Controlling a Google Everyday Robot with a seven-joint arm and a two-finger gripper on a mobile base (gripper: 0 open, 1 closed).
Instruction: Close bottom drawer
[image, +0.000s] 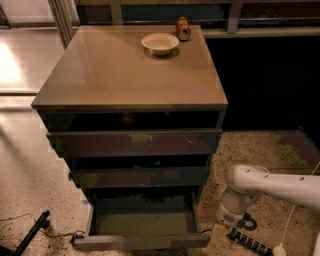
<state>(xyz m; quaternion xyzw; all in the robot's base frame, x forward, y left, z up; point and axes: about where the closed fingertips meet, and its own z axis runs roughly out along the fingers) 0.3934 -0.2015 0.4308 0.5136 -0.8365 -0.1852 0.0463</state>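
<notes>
The bottom drawer (142, 222) is pulled out from the tan-topped cabinet (130, 75). Its greenish-grey floor shows and its flat plank front (140, 242) is near the lower edge of the view. The two drawers above it, the middle drawer (140, 177) and the top drawer (135, 144), stand slightly out. My white arm (270, 185) reaches in from the right. Its gripper (244, 231) hangs low near the floor, just right of the open drawer's right front corner and apart from it.
A white bowl (160, 43) and a small red-brown can (183, 28) sit at the back of the cabinet top. A black cable and bar (32, 231) lie on the speckled floor at the lower left. A dark wall area is to the right behind the arm.
</notes>
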